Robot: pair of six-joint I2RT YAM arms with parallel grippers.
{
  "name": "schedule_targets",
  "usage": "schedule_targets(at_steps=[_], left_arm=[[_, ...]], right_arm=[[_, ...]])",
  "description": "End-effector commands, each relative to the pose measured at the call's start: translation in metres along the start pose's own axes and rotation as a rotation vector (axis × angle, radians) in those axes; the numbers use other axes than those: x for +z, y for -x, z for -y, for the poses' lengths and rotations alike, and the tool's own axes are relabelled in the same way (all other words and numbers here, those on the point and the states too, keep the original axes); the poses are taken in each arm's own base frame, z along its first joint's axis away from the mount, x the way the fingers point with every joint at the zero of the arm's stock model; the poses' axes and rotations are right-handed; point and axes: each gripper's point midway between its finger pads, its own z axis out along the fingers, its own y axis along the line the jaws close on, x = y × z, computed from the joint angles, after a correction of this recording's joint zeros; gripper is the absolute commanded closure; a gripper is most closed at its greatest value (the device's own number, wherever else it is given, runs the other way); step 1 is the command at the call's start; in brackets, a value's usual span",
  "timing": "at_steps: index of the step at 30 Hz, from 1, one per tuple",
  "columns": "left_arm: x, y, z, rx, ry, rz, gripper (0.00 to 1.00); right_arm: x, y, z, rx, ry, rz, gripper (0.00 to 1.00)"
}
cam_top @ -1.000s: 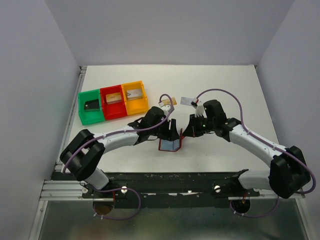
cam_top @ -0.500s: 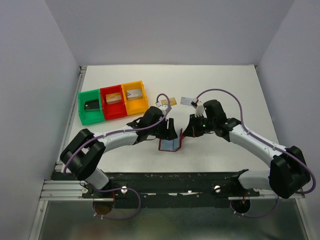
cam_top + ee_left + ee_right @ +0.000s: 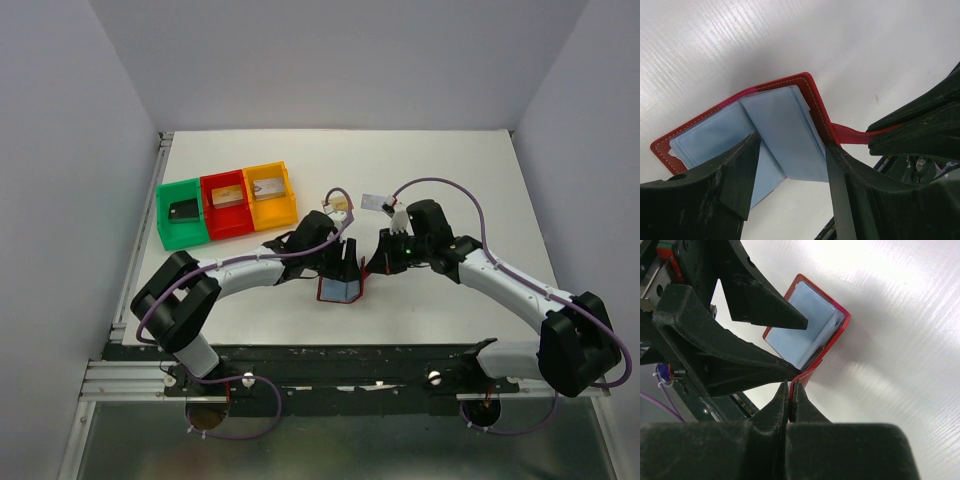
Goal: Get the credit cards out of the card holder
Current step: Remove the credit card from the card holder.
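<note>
Several credit cards already lie in the far-left bins and loose farther back; the right gripper pinches the card holder's tab, and the left gripper's wide jaws straddle seemingly empty blue pockets

Open card holder mid-table, hemmed by the left gripper straddling its pages and the right gripper clamped on its edge. Behind them lie what look like two loose cards. Three bins crowd the far left. The table is open elsewhere.

Three colored bins, apparently touching
</note>
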Motion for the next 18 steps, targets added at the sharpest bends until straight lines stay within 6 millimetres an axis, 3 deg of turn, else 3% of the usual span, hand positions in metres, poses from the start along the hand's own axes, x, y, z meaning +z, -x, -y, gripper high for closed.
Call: schedule_targets(at_steps=[1, 6, 11, 15, 18], left_arm=[[0.001, 0.000, 0.004, 0.020, -0.010, -0.012, 0.34], [-0.013, 0.010, 0.005, 0.030, -0.002, 0.066, 0.33], [-0.025, 0.017, -0.007, -0.018, 0.044, 0.133, 0.32], [-0.023, 0.014, -0.017, -0.055, 0.065, 0.123, 0.33], [-0.015, 0.008, -0.013, -0.051, 0.041, 0.063, 0.33]], right_arm=[[-0.003, 0.009, -0.008, -0.026, 0.023, 0.010, 1.00], [-0.003, 0.009, -0.008, -0.028, 0.023, 0.008, 1.00], [-0.003, 0.009, -0.008, -0.028, 0.022, 0.008, 1.00], [-0.003, 0.009, -0.008, -0.028, 0.022, 0.008, 1.00], [-0.003, 0.009, -0.008, -0.027, 0.023, 0.009, 1.00]])
